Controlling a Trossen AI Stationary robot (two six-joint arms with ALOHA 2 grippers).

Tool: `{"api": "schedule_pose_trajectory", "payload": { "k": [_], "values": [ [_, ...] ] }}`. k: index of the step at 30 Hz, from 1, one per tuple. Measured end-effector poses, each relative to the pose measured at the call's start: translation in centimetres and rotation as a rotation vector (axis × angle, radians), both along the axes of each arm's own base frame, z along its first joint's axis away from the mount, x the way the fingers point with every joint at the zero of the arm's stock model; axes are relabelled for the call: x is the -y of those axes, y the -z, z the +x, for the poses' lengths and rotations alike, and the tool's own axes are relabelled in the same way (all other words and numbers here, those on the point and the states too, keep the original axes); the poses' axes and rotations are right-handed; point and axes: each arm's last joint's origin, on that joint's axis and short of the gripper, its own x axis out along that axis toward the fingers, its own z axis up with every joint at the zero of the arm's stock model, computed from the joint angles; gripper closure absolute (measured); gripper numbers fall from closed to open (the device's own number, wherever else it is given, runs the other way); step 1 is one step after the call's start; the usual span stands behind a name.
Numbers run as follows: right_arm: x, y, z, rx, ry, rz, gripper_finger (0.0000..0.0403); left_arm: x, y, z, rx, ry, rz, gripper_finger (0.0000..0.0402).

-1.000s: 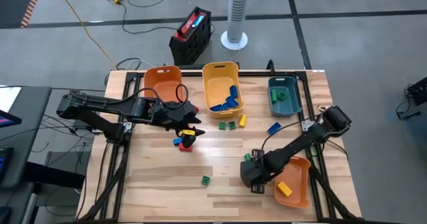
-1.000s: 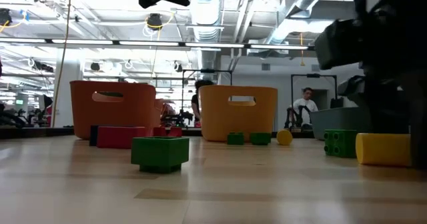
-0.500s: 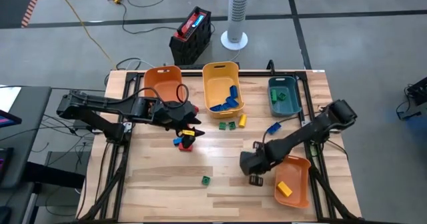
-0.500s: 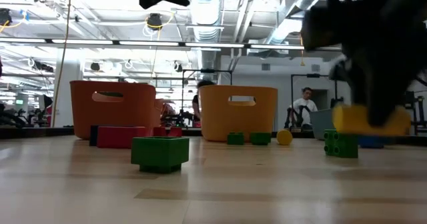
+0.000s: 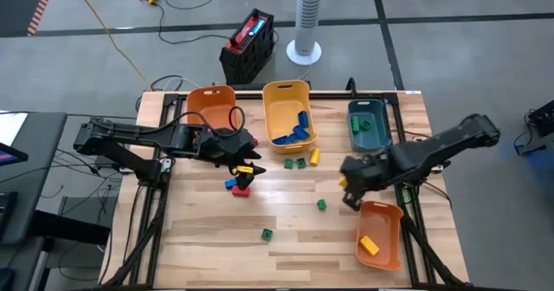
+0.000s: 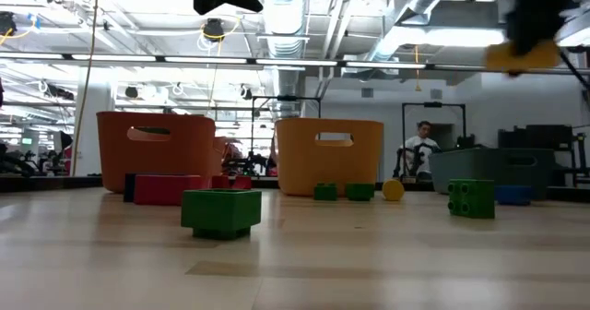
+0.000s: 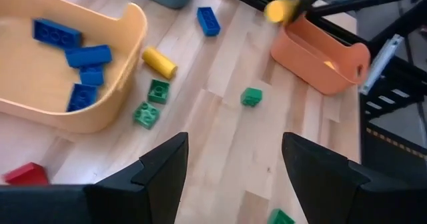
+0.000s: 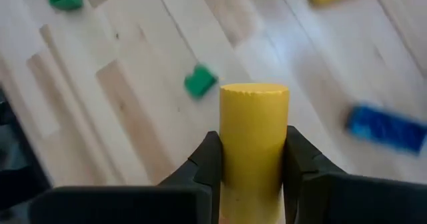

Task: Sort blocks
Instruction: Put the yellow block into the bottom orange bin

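I see my right gripper (image 8: 252, 159) with fingers pinched on 1 yellow block (image 8: 253, 127), lifted above the table (image 5: 286, 222), the small orange bin (image 5: 381, 230) at its 5 o'clock. My left gripper (image 7: 230, 161), fingers wide, hovers by the red blocks (image 5: 239, 187).

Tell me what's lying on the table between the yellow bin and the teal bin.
In the high view, between the yellow bin and the teal bin lies bare wood; the yellow block and green blocks sit just below the yellow bin.

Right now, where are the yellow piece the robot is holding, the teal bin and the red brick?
yellow block (image 8: 254, 127): right wrist view, front face.
teal bin (image 5: 381, 140): high view, right rim.
red brick (image 6: 167, 189): low view, side face.
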Motion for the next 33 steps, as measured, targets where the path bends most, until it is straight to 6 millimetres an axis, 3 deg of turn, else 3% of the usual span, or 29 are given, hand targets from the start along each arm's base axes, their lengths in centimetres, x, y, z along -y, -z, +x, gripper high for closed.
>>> {"api": "schedule_pose_trajectory", "payload": {
  "k": [7, 21, 29, 33],
  "values": [
    [-2.0, -1.5, -3.9, -0.025, 0.081, 0.169, 0.0318, -0.3, 0.1, 0.1, -0.001, -0.082, 0.074, 0.0166],
    [-8.2, 0.2, -6.7, -0.197, 0.225, 0.278, 0.0299, -0.5, 0.0, 0.0, 0.004, -0.141, 0.124, 0.0166],
    [-10.1, 2.1, -6.1, -0.248, 0.24, 0.213, 0.0297, -0.5, -0.4, 0.3, 0.054, -0.144, 0.115, 0.0166],
    [-10.6, 4.7, -5.2, -0.278, 0.223, 0.261, 0.0297, -0.5, -0.5, 0.4, 0.074, -0.145, 0.112, 0.0166]
  ]
}}
